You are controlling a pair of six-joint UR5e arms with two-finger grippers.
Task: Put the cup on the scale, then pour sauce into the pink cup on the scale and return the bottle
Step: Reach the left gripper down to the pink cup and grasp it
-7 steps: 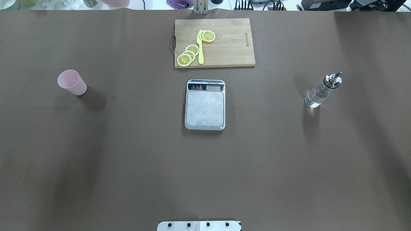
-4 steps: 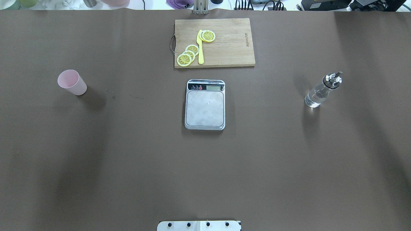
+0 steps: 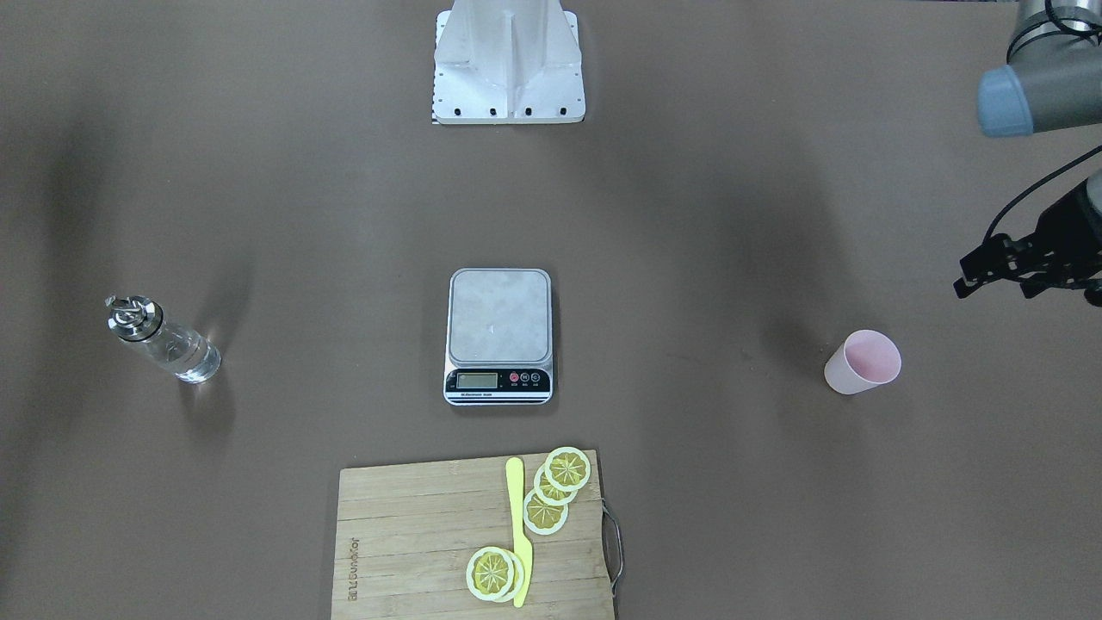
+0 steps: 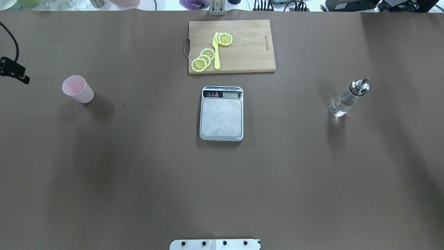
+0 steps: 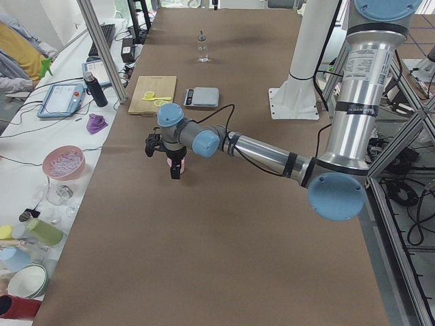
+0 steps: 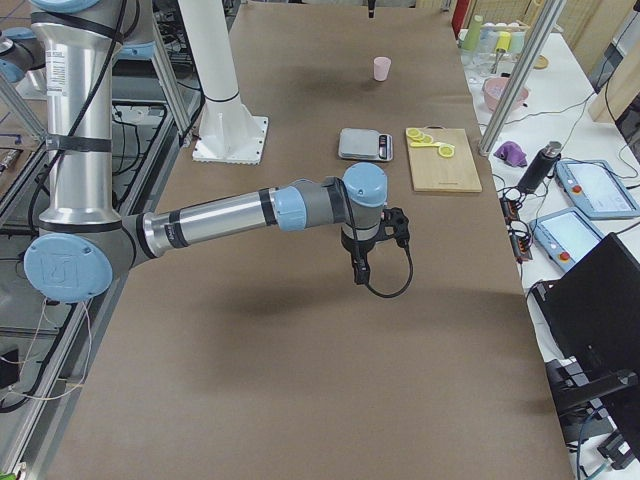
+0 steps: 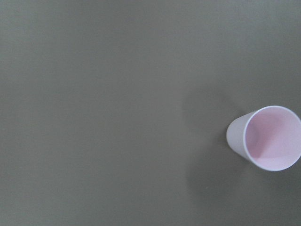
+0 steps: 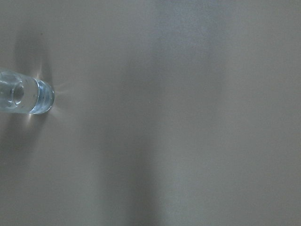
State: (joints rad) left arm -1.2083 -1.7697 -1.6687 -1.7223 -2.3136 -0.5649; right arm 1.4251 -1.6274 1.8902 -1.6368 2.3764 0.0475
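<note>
The pink cup (image 4: 78, 89) stands upright on the brown table at the left, also in the front-facing view (image 3: 863, 362) and the left wrist view (image 7: 265, 138). The scale (image 4: 221, 114) lies at the table's middle with a bare platform. The bottle (image 4: 347, 98) stands at the right with clear sauce inside; its base shows in the right wrist view (image 8: 23, 96). My left gripper (image 5: 175, 170) hangs above the table beside the cup; only a black wrist part (image 4: 14, 71) shows overhead. My right gripper (image 6: 360, 268) hangs above the table, short of the bottle. Both are open.
A wooden cutting board (image 4: 242, 52) with lemon slices (image 4: 203, 59) and a yellow knife (image 4: 216, 52) lies just beyond the scale. The robot's base plate (image 4: 215, 244) is at the near edge. Bowls, cups and tablets stand on the benches past the table's far edge.
A black part of my left arm's wrist has come into the overhead view at the left edge, near the cup. The cup, scale and bottle have not moved.
</note>
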